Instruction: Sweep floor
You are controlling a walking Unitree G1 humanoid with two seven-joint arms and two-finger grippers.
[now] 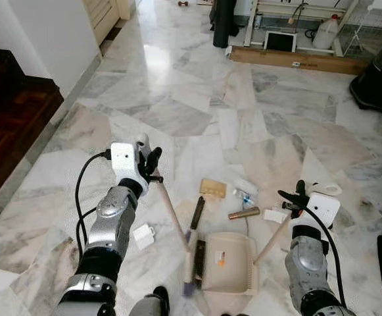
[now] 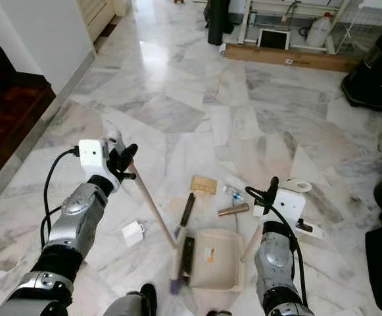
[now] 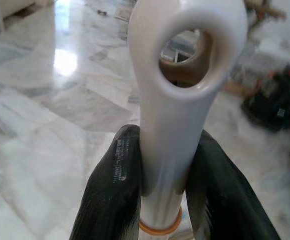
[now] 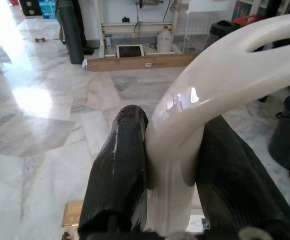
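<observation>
So the left gripper (image 1: 152, 164) is clamped on the top of the broom handle (image 1: 171, 209), both black fingers (image 3: 116, 185) squeezing the cream grip just under its hanging loop. The broom head (image 1: 192, 260) sits low on the marble floor (image 1: 197, 118), right beside the dustpan (image 1: 229, 262). The right gripper (image 1: 294, 197) is pinched on the dustpan handle (image 1: 273, 239), which slants up from the pan. Bits of litter lie just past the pan: a tan card (image 1: 212, 188), a brown tube (image 1: 243, 213), a crumpled wrapper (image 1: 245, 191). A small white block (image 1: 143, 236) sits by the left arm.
</observation>
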